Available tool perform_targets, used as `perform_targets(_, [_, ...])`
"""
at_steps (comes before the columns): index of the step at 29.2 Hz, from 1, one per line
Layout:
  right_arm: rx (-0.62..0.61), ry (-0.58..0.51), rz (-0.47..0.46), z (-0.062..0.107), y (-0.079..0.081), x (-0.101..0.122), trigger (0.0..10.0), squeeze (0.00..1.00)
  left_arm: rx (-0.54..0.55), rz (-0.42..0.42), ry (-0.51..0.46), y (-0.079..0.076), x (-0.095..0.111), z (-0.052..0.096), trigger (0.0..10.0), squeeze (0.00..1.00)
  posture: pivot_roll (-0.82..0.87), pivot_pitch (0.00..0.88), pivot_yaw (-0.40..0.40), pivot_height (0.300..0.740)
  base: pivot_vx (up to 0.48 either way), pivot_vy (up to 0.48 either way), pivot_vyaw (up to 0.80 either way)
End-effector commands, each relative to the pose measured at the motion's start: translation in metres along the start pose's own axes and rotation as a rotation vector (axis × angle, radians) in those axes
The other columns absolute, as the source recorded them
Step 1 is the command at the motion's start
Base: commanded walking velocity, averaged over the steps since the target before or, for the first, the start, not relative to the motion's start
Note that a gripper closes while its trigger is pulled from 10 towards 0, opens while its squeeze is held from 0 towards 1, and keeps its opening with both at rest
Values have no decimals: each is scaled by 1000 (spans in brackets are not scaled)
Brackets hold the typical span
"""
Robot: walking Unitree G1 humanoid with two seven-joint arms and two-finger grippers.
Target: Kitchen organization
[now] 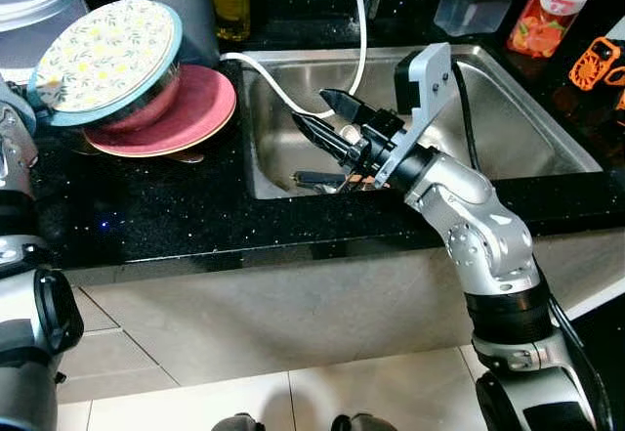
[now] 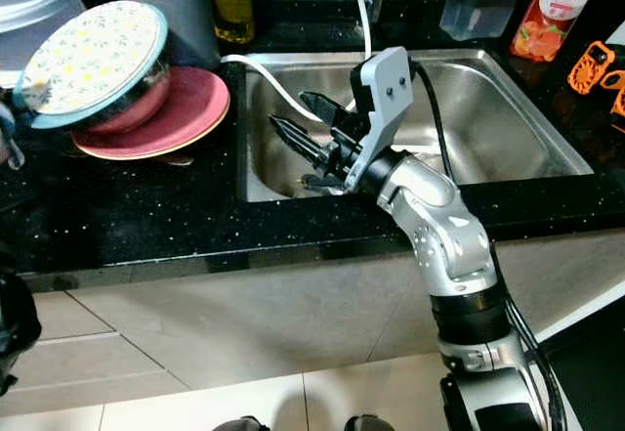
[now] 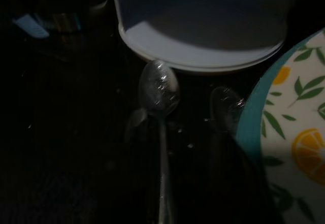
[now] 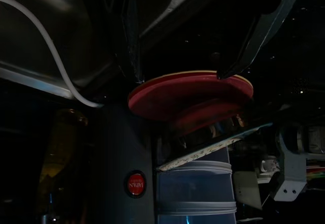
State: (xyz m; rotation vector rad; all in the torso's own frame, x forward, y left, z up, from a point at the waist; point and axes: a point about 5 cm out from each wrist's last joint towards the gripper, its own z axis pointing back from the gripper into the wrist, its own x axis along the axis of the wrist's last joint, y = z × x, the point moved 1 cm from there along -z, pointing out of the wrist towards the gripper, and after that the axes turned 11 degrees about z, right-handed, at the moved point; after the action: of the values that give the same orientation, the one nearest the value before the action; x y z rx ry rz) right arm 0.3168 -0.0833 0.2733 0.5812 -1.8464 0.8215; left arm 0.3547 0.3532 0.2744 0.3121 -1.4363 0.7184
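Lemon-patterned teal-rimmed plate over a pink plate.

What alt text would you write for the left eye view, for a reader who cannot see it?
The robot's right pincer, fingers open, reaches over a steel sink set in a black counter. To its left, a lemon-patterned plate leans on a bowl atop a pink plate; a white hose runs into the sink.

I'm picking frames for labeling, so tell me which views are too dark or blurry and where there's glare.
Left eye and right eye views: well lit and sharp, with soft glare on the steel sink and specks on the black counter. Left wrist view: very dark, the spoon slightly soft, the lemon-print plate bright at the edge. Right wrist view: dim, the red plate clear between the right gripper fingers.
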Motion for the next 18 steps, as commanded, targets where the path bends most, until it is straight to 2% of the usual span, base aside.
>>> perform_targets(1, [-3,-12,7,2,0,2,10000,0,36,4,115,9,-29,-3,10000,1000,109,56,-12,740,0,0,0])
perform_targets(5, [-3,-10,7,3,0,2,10000,0,65,-21,115,15,-32,-3,10000,1000,108,55,-14,740,0,0,0])
perform_targets(7, [-2,-11,7,2,0,2,10000,0,70,-55,73,14,-24,-2,10000,1000,110,55,-17,740,0,0,0])
perform_targets(8, [0,-11,7,2,0,2,10000,0,67,-64,35,12,-17,-2,10000,953,110,55,-17,740,0,0,0])
perform_targets(9, [0,-11,7,2,0,2,10000,0,67,-64,35,12,-17,-2,10000,953,110,55,-17,740,0,0,0])
perform_targets(10, [3,-12,6,1,1,2,10000,0,62,-72,-1,9,-9,-1,10000,0,112,54,-19,740,0,0,0])
perform_targets(14, [8,-13,3,0,2,2,10000,0,62,-88,-60,6,3,1,10000,0,112,54,-19,740,0,0,0])
perform_targets(18, [9,-15,1,0,2,2,10000,0,55,-87,-65,6,7,2,10000,0,116,52,-17,740,0,0,0])
